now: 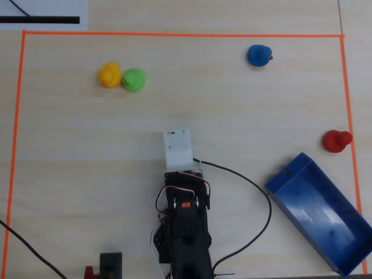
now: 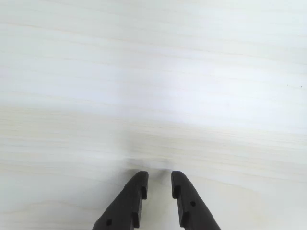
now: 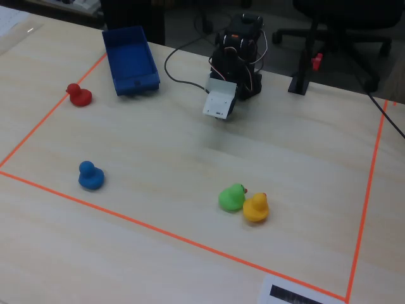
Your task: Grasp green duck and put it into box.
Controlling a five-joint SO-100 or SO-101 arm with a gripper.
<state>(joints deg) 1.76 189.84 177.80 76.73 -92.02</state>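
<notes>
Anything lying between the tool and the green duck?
No. In the overhead view, only bare table separates the tool from the green duck; the yellow duck sits beyond.

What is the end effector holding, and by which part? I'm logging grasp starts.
Nothing. The end effector is empty over bare table; the green duck sits untouched.
</notes>
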